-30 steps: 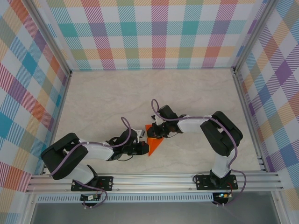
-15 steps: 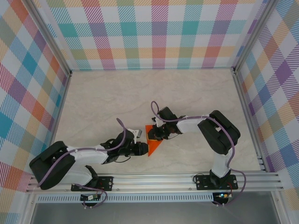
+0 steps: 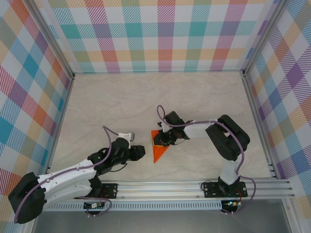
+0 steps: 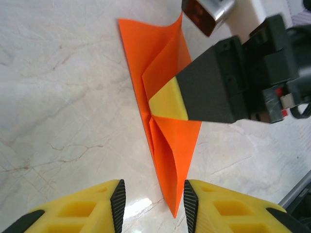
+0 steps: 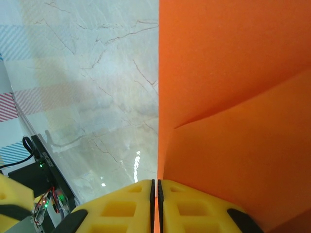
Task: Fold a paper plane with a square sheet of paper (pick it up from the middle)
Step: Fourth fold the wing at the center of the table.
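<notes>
The square sheet of paper, bright orange, lies folded into a narrow pointed paper plane on the marble table, nose towards the near edge. My right gripper is shut on its upper part; in the right wrist view the pads pinch the edge of an orange fold. My left gripper sits just left of the plane with its jaws open. In the left wrist view the plane's nose points between the left gripper's fingertips without touching them, and the right gripper's yellow finger presses on the folds.
The marble table stretches away behind both arms. Checked walls close in the back and both sides. An aluminium rail with the arm bases runs along the near edge.
My left gripper has opened, let go of the plane's lower part and drawn back to the left. The left arm has swung low and left. The right gripper still holds the paper.
</notes>
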